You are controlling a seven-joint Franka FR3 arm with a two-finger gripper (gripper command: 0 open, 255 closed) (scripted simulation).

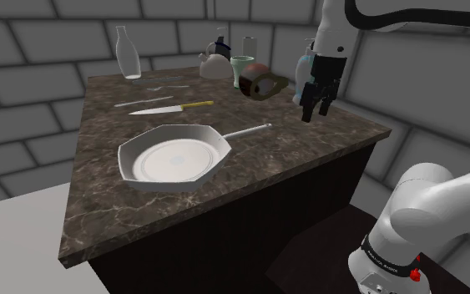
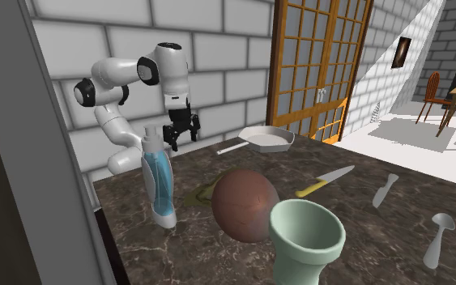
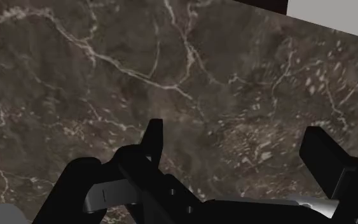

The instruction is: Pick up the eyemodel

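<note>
Eye model [image 1: 262, 84]: lying on the counter [image 1: 224, 192], near the gripper, off to one side and lower, with nothing touching it.
Gripper [image 1: 315, 112]: hovering over bare counter, fingers spread apart, carrying nothing.
Progress: barely starting; reaching, closing and lifting are all remaining.
Crowding: a cup [image 1: 241, 68] and a blue bottle [image 2: 159, 174] are standing close beside the eye model, likely hampering the approach.
Farther off: a pan [image 1: 174, 157] and a knife [image 1: 172, 108] are lying well apart from the gripper.
</note>
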